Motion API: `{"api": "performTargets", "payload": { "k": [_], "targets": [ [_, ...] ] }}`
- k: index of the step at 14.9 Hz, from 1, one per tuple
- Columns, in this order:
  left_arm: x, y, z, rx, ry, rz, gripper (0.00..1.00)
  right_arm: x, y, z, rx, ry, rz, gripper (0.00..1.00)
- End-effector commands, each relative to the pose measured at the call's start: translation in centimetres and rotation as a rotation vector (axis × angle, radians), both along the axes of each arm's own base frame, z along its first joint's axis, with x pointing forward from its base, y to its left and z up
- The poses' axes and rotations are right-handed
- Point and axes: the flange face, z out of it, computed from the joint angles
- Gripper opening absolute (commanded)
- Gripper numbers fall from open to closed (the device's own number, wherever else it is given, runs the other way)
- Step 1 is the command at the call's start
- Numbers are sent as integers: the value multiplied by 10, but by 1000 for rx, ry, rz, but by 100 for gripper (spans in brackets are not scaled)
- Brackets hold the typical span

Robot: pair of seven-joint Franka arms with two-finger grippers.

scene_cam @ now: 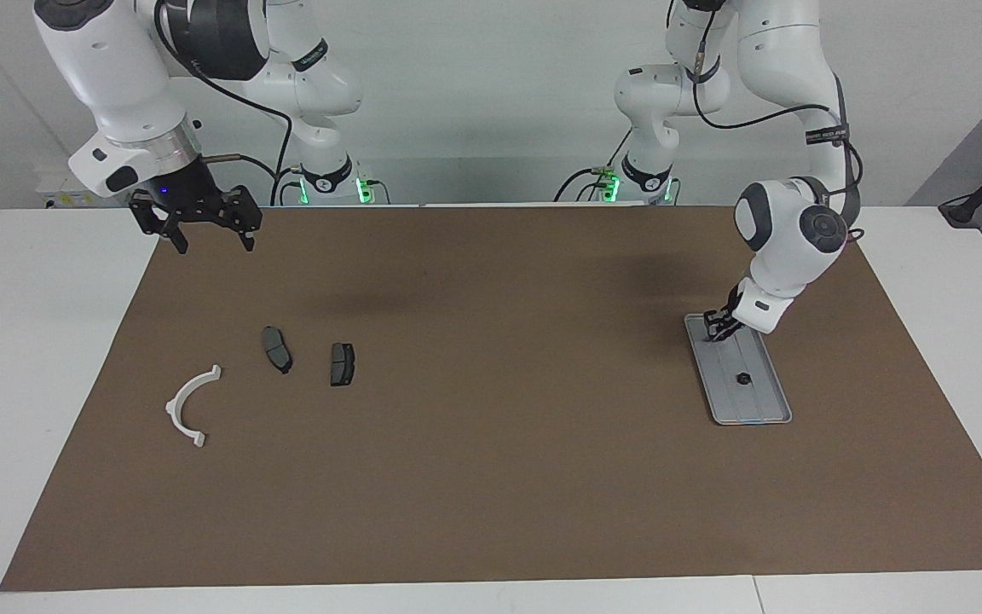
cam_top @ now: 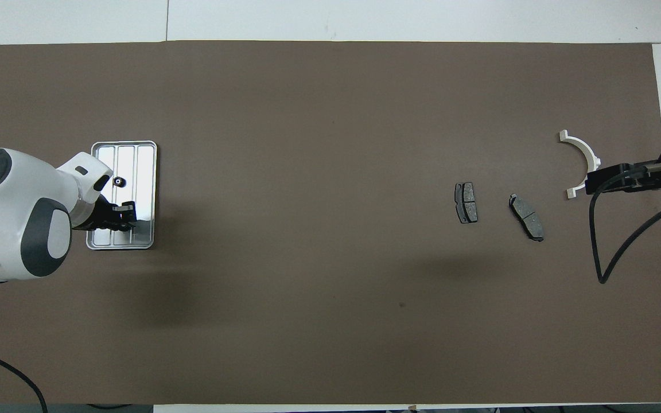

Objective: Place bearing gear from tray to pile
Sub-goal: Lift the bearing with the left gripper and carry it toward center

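1. The bearing gear (scene_cam: 743, 378) is lying as a small dark disc on the tray (scene_cam: 751, 419), about midway along it. The tray is sitting toward the left arm's end of the worktop (scene_cam: 31, 358), with its long axis running away from the robots.
2. The left hand (scene_cam: 717, 328) is hanging low over the tray's end nearest the robots, so the gear is lying farther out along the tray's length. This hand is partly closed, most likely pinching something, though what it is cannot be told.
3. The right hand (scene_cam: 214, 246) is waiting spread and empty, raised over the right arm's end of the brown mat (scene_cam: 491, 469).
4. The pile, a white half-ring bracket (scene_cam: 174, 405) and two brake pads (scene_cam: 278, 350), is lying toward the right arm's end, well apart from the tray. The left arm is judged much the nearer to the gear.
5. The overhead view is making the right hand (cam_top: 617, 179) seem to cover one end of the bracket (cam_top: 587, 150); the facing view is showing it high and clear. Overhead, the gear (cam_top: 118, 182) is showing just beside the left arm's wrist.
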Motion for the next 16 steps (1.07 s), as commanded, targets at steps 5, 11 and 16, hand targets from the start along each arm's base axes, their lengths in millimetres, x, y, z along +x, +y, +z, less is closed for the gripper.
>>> {"api": "performTargets", "payload": {
  "k": [5, 11, 16],
  "targets": [
    [36, -166, 63, -21, -20, 214, 10, -4, -16, -1, 11, -13, 25, 100],
    [22, -341, 70, -40, -59, 289, 10, -1, -31, -1, 9, -28, 42, 100],
    [1, -417, 30, -66, -78, 291, 10, 2, -33, -18, 10, -36, 44, 100]
  ]
}}
